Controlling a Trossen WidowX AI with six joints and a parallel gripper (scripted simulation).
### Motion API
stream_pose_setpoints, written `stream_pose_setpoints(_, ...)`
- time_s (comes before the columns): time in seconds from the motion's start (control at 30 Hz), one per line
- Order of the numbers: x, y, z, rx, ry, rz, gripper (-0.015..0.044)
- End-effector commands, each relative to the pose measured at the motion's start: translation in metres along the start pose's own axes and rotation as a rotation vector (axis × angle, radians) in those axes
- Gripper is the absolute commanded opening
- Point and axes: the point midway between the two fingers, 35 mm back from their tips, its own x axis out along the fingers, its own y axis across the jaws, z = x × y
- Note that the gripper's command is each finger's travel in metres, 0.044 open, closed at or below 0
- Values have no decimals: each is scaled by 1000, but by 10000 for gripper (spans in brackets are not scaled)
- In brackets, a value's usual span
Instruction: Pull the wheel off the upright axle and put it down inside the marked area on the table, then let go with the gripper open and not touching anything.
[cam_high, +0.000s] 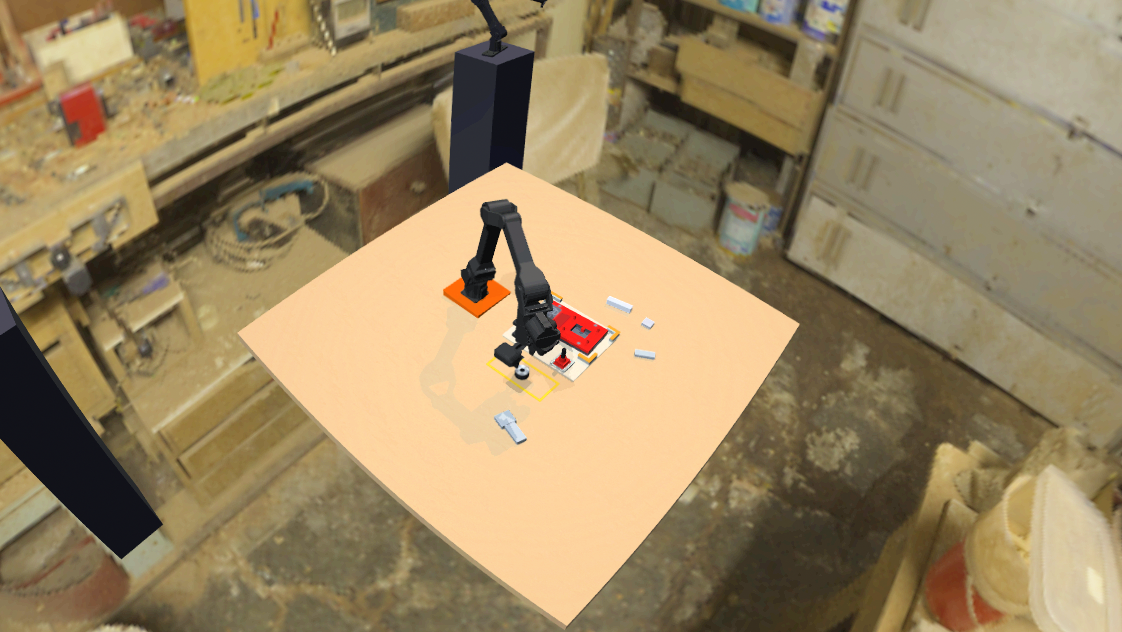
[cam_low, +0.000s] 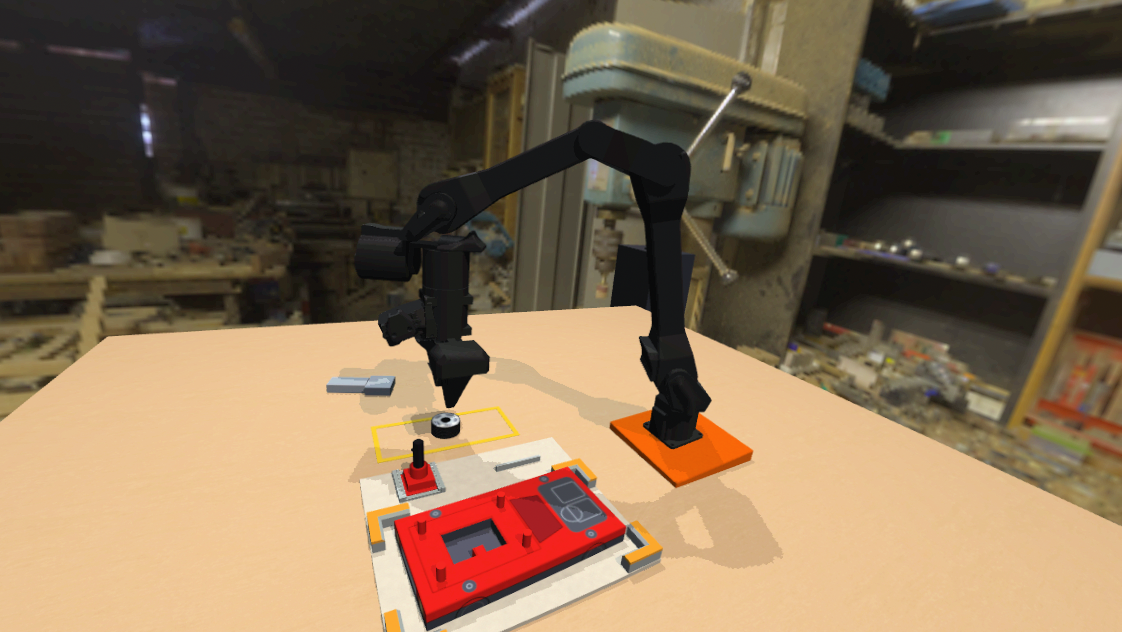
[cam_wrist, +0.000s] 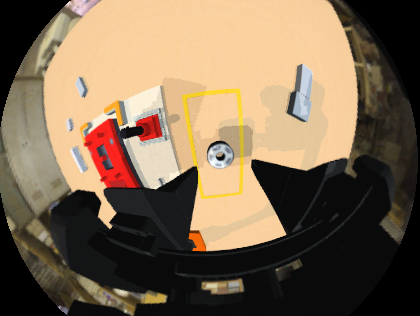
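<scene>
The wheel, black with a silver face, lies flat on the table inside the yellow outline. My gripper is open and points down a little above the wheel. Its two fingertips stand apart, and a gap shows between them and the wheel in the wrist view. The black upright axle is bare on its red base. The fingertips are hard to make out in the top view.
A red block with pegs sits on the white board between orange corner brackets. A grey-blue piece lies beyond the outline. Small light pieces lie past the board.
</scene>
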Motion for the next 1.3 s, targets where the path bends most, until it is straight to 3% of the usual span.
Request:
stream_pose_setpoints(0.0,-15,0,0,-4,-4,2,300)
stream_pose_setpoints(0.03,-15,0,0,-4,-4,2,300)
stream_pose_setpoints(0.23,-30,11,-26,-1,-4,-1,440)
stream_pose_setpoints(0.53,-60,35,-80,-3,4,5,440)
stream_pose_setpoints(1.27,-60,35,-81,-3,4,5,440)
